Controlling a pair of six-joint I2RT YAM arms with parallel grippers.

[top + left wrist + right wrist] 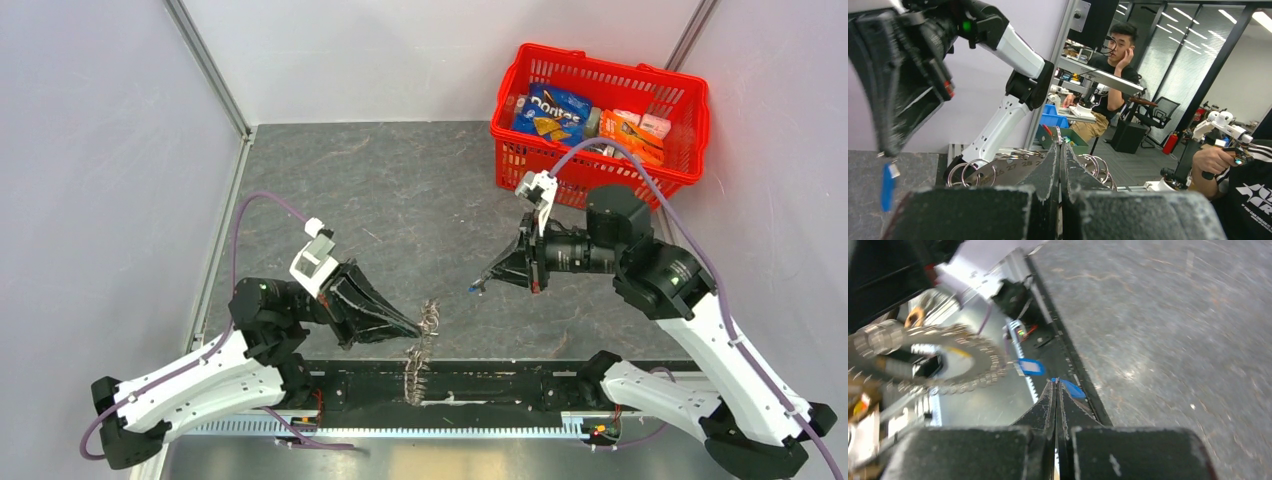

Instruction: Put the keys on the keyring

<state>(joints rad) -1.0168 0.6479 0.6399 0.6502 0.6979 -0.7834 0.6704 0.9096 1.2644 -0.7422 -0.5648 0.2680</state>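
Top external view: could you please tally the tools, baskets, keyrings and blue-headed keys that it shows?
Tools: 2, the left tool and the right tool
Red basket: 1
Keyring: 1
Blue-headed key: 1
Total: 5

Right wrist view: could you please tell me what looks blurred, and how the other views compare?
Right wrist: grey stone-patterned table and silvery toothed metal keyring smeared; left wrist: black end effector fingers soft, office sharp; top external: crisp, evenly lit.
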